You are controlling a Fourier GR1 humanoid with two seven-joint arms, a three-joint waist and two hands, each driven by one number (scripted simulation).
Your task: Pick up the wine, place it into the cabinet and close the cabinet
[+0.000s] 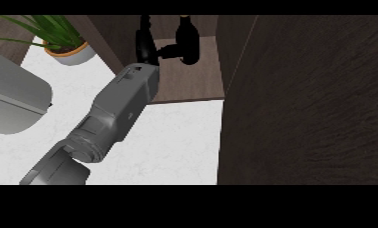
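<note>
The dark wood cabinet [193, 79] is standing open on the white marbled worktop [170, 137], and its floor panel is showing as a brown board reaching toward the view's lower edge. Inside it, a dark wine bottle [187, 34] is standing upright toward the back, its neck pointing to the top of the view. Nothing else is showing in the compartment. The open cabinet door [303, 102] is filling the right side of the view as a broad dark panel, its edge running down beside the cabinet floor.

One grey forearm is coming in from the lower left and reaching into the cabinet. Its black hand [148, 47] is sitting just left of the bottle, with fingers [171, 50] stretching across to the bottle's lower body and touching it; whether they are curling round the glass or only lying against it, I cannot tell. I am taking this for the left arm from where it enters.

On the worktop at the upper left, a green plant in a pale pot [70, 52] is standing near the cabinet's left wall. A large grey rounded object [18, 102] is lying at the left edge, partly cut off.
</note>
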